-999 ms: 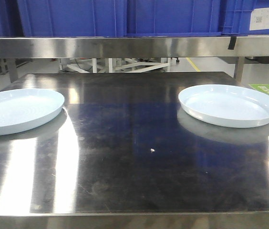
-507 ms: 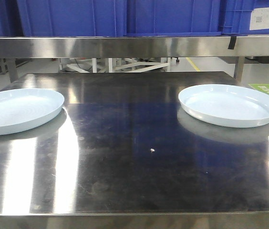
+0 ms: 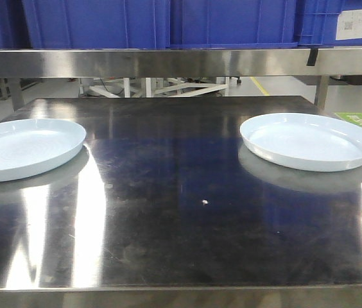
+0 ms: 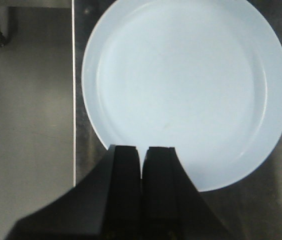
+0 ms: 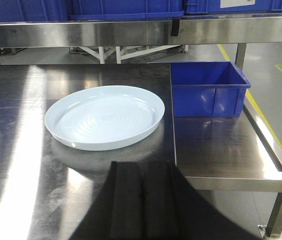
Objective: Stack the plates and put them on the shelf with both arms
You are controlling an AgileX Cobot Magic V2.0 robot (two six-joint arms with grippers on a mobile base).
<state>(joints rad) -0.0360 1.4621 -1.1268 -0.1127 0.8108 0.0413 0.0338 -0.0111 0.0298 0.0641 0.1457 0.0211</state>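
Plates first: the left plate (image 3: 24, 147) sits at the left edge of the front view (partly cut off by the frame), and the right plate (image 3: 309, 141) lies at centre right. They are well apart, with a wide stretch of glaring steel table (image 3: 168, 224) between them. Both rest flat and right way up, pale blue-white and glossy. Across the top of that frame runs the shelf (image 3: 168, 63), a steel rail with blue crates (image 3: 232, 22) standing on it. Your left gripper (image 4: 142, 150) looks down at a tilt in the left wrist view. Its two black fingers are pressed together with only a hairline seam between them, holding nothing. Their tips overlap the near rim of the left plate at bottom centre of the frame, though from this angle you cannot tell whether they touch it or hang above it. That plate lies just inside the table's side edge, which runs down the left of the frame. Your right gripper (image 5: 141, 167) shows at bottom centre of the right wrist view, fingers likewise closed side by side on nothing. It is apart from the right plate, which lies at centre left of that frame with its concentric rings showing. To the right of that plate a blue bin (image 5: 208, 92) stands on a steel ledge (image 5: 221, 155) beside the table.
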